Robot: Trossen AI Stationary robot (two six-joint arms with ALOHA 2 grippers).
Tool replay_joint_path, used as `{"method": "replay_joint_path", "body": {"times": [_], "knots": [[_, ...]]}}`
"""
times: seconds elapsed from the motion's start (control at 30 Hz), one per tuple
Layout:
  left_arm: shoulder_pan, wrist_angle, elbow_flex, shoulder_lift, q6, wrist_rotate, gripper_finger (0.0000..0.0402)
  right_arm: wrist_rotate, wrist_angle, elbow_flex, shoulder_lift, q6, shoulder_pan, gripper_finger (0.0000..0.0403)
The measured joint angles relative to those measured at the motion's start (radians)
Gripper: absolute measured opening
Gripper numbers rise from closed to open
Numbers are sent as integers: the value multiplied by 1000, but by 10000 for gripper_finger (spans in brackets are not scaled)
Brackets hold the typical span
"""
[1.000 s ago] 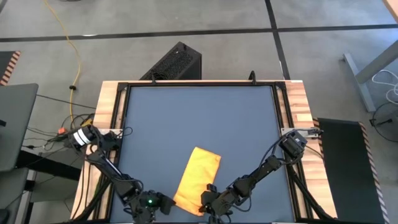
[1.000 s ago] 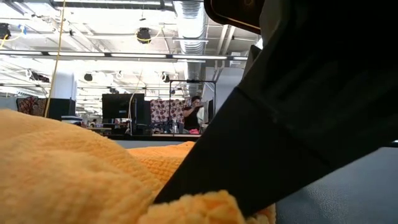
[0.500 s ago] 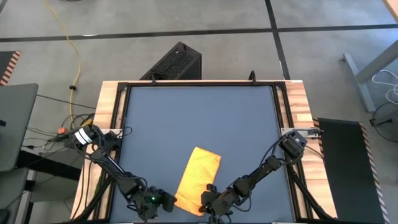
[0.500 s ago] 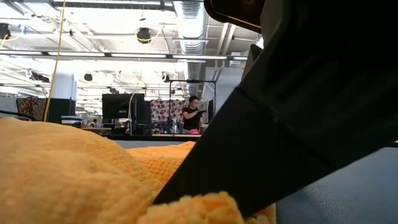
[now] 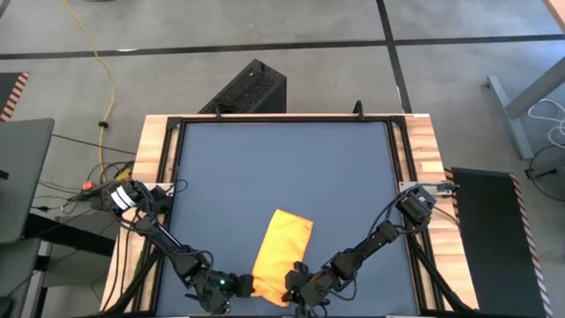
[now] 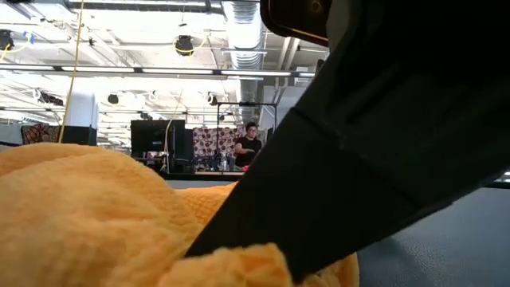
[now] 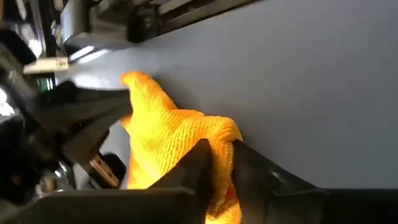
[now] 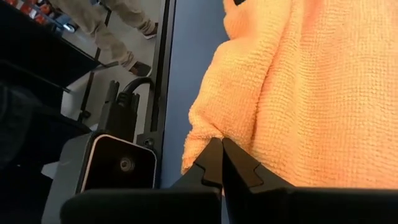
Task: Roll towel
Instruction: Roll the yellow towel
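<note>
From the overhead camera I see the towel [image 5: 281, 254] lying as a narrow, slightly slanted strip on the dark surface [image 5: 282, 168], close to the near edge and roughly midway between the two arms, its far end pointing toward the middle. My left end effector [image 5: 240, 284] is down at the strip's near corner on the left side, and my right end effector [image 5: 291, 281] is at the near corner on the right side, so the two sit close together with the towel's near end between them. In the left wrist camera I see the left end effector [image 7: 219, 163] with its two dark fingers [image 7: 198, 163] closed in on a raised, bunched fold of the towel [image 7: 174, 134], cloth showing between and around the tips; the corner stands up off the surface. In the right wrist camera the right end effector [image 8: 220, 157] has its tips pressed together, nipping the very edge of the towel [image 8: 298, 93], with the rest of the cloth spread flat beyond. The table-level camera is mostly filled by towel [image 6: 88, 215] heaped in the foreground and a dark arm link crossing in front of it. Far back in the room a person [image 6: 249, 148] stands near some monitors.
</note>
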Motion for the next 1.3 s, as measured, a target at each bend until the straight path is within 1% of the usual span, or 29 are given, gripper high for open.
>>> {"method": "replay_joint_path", "body": {"times": [0.07,0.1,0.23,0.3,0.53,0.7,0.8,0.93,1.0,1.1,1.2,1.3], "knots": [[0,0,0,0,-79,15,15,0,0,0,0,15,6,21],[2,0,0,0,-123,36,9,0,1,0,0,21,10,21],[9,-4,0,-8,-313,147,2,1,1,1,-9,25,26,22],[11,1,1,-9,-379,201,2,1,0,1,-16,16,29,24],[32,31,1,-9,-514,280,0,1,3,2,-19,-75,30,52],[53,38,1,-9,-594,357,0,0,-3,20,-26,-226,38,76],[59,38,1,-9,-648,413,0,0,-73,50,-36,-306,46,88],[65,42,1,-9,-731,465,0,6,-216,96,-40,-338,46,100],[69,47,0,-9,-765,483,0,17,-243,113,-42,-339,45,103],[75,67,-1,-9,-811,504,0,30,-240,122,-44,-381,48,103],[84,167,-45,-13,-875,518,0,62,-247,121,-44,-387,52,103],[91,334,-139,-36,-988,520,0,66,-243,121,-49,-387,55,103]]}}
